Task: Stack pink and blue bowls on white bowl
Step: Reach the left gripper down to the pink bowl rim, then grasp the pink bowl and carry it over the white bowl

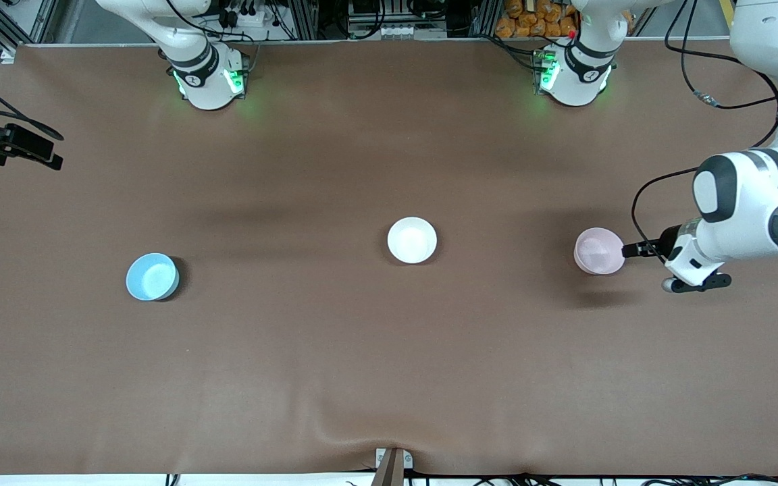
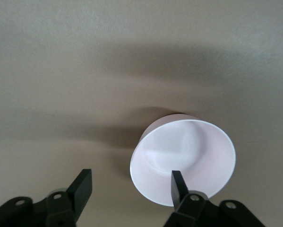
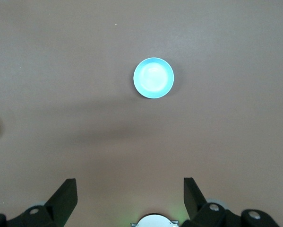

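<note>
Pale pink bowl (image 1: 599,251), plain and round, sits upright toward the left arm's end; the left gripper (image 2: 132,187) hovers above its rim, parted. The right gripper (image 3: 130,196) hangs wide.

- I see the worktop (image 1: 335,351) covered in a brown matt sheet that looks like cloth or soft vinyl, with a slight ripple at the edge nearest the front camera.
- The pink bowl (image 1: 598,250) looks like smooth plastic with a soft sheen inside.
- The white bowl (image 1: 412,239) has the same smooth plastic look, faintly creamy.
- The blue bowl (image 1: 152,276) is smooth plastic too, catching a bright glare in my right wrist view.
- The 2 arms wear glossy white shells with black joints.
- The left end effector (image 2: 132,187) has matt black fingers (image 2: 81,187), seemingly hard plastic.
</note>
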{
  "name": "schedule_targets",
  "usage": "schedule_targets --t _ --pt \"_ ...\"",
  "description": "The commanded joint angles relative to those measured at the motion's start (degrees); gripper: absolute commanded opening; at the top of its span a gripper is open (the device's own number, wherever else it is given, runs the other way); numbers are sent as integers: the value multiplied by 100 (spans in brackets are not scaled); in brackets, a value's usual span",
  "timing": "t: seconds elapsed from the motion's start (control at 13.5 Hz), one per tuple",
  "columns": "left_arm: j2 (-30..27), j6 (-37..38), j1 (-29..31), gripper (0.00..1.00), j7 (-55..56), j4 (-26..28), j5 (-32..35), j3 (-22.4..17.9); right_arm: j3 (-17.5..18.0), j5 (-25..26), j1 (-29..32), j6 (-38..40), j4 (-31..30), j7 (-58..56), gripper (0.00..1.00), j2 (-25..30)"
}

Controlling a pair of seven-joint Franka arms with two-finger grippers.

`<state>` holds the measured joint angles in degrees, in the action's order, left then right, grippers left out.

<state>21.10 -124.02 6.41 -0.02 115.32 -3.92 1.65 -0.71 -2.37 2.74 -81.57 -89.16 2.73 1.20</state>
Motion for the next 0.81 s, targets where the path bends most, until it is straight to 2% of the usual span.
schedule_targets --t 0.0,0.15,0.22,0.3,0.44,0.52,0.74 --pt "271 -385 149 70 -130 88 -118 46 1 79 -37 62 48 34 100 -14" --pt "342 -439 159 67 -130 96 -118 46 -8 79 -28 97 57 34 100 -5" --pt "360 -439 159 60 -130 140 -118 55 -8 79 -28 106 57 34 100 -5" --pt "403 -439 159 47 -130 140 -118 64 -8 79 -20 106 57 34 100 -5" --pt "421 -439 107 7 -121 140 -118 72 -8 79 -28 106 57 34 100 -5" --pt "439 -439 98 0 -121 140 -118 72 -8 79 -37 106 57 34 100 -5" --pt "405 -439 159 0 -130 149 -118 265 -8 87 -37 106 57 34 100 -5"
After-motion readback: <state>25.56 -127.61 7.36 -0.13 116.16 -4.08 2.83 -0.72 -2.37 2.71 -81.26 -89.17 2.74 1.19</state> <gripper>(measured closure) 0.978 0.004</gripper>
